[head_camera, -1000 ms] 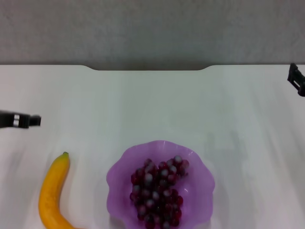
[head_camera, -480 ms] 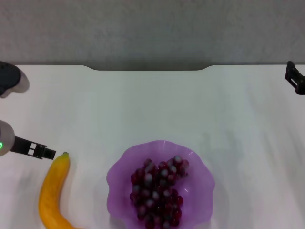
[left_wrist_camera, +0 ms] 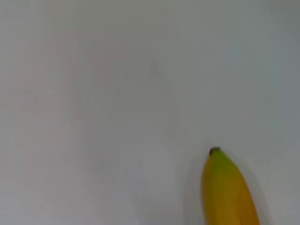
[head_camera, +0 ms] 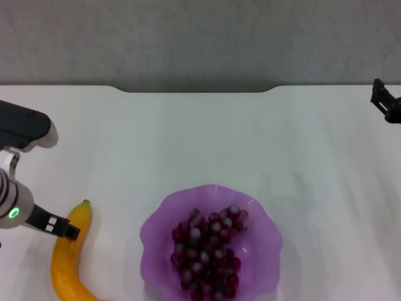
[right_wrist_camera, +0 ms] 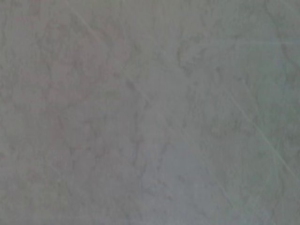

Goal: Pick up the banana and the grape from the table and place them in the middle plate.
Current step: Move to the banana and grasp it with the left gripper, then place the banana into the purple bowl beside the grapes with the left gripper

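Observation:
The banana [head_camera: 67, 257] lies on the white table [head_camera: 200, 144] at the near left, stem tip pointing away from me; its stem end also shows in the left wrist view [left_wrist_camera: 227, 187]. The grape bunch [head_camera: 210, 251] lies inside the purple middle plate [head_camera: 260, 216] at the near centre. My left gripper [head_camera: 62, 229] hangs over the banana's upper part, its dark tip over the fruit, near its right side. My right gripper [head_camera: 385, 100] is at the far right edge of the head view, above the table.
The table's notched far edge [head_camera: 197, 91] runs across the back, with a grey wall behind it. The right wrist view shows only grey surface.
My left arm has come down and toward me, from beside the table's left to over the banana's stem end. The right gripper has drifted slightly up and back.

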### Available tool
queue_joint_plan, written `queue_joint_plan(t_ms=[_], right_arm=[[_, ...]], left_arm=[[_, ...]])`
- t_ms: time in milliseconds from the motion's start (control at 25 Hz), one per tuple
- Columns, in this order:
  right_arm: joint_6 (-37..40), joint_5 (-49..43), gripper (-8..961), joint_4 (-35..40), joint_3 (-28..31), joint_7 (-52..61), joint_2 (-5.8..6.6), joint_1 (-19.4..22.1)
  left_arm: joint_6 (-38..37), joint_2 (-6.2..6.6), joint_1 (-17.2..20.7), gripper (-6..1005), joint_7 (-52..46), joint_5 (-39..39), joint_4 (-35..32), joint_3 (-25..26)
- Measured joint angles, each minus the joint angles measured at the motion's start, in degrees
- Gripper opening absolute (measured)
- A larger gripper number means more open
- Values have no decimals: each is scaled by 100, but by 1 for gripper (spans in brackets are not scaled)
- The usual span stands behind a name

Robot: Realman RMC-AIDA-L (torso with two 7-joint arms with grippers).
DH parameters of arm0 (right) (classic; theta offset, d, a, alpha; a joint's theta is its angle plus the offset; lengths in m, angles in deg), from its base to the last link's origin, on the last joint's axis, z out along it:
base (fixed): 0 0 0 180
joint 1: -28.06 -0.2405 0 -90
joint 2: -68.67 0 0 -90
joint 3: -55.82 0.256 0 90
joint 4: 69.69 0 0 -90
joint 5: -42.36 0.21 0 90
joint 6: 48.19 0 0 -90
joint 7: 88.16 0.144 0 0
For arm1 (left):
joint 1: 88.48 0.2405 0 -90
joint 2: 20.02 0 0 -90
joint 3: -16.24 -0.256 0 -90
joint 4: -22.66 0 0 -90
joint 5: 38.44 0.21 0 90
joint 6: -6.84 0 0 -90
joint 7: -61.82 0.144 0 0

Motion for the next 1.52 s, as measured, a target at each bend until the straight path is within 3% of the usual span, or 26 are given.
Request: queue_joint_plan(t_ms=[920, 1320, 1520], right_arm=[[-9, 0, 728, 16, -64, 4, 0, -31], [-9, 0, 727, 16, -85, 10, 0, -38], [-116, 0, 727, 16, -82, 6, 0, -51]], left_arm=[[110, -11, -381, 829, -158, -360, -768, -144], [48, 17, -541, 713, -317, -238, -1044, -113], [20, 16, -546, 526, -402, -7, -1015, -220]])
